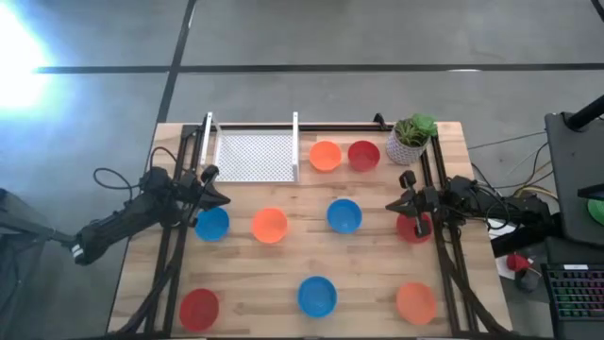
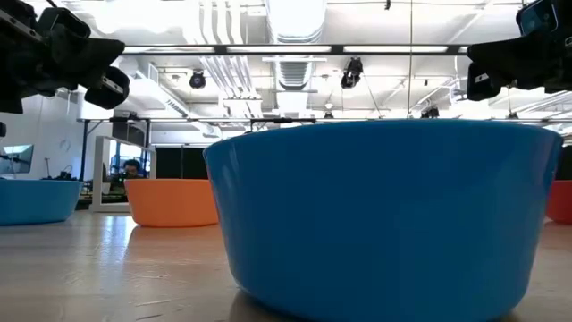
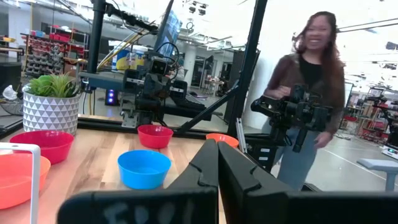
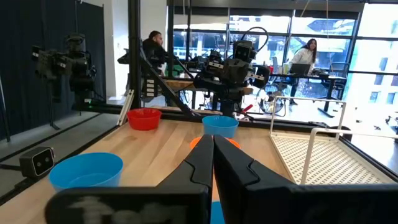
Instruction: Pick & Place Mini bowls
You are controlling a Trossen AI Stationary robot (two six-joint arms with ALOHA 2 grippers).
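Left gripper (image 1: 219, 199): we found its fingers (image 3: 239, 180) clenched on nothing, raised over the table's (image 1: 283, 274) left edge. Right gripper (image 1: 396, 205): fingers (image 4: 193, 165) likewise pressed together and empty, at the right edge.

Mini bowls, nine counted:
- Blue, three: one (image 1: 211, 224) just below the left fingertips, one (image 1: 344, 215) between the two grippers, one (image 1: 317, 296) at the near edge.
- Orange, three: one (image 1: 269, 225) beside the left blue bowl, one (image 1: 326, 155) at the far edge, one (image 1: 416, 302) at the near right corner.
- Red, three: one (image 1: 413, 227) directly under the right gripper, one (image 1: 363, 155) beside the far orange bowl, one (image 1: 199, 308) at the near left corner.

Also logged: one white wire rack (image 1: 255, 156) beyond the left fingers; one potted plant (image 1: 411, 139) beyond the right fingers.
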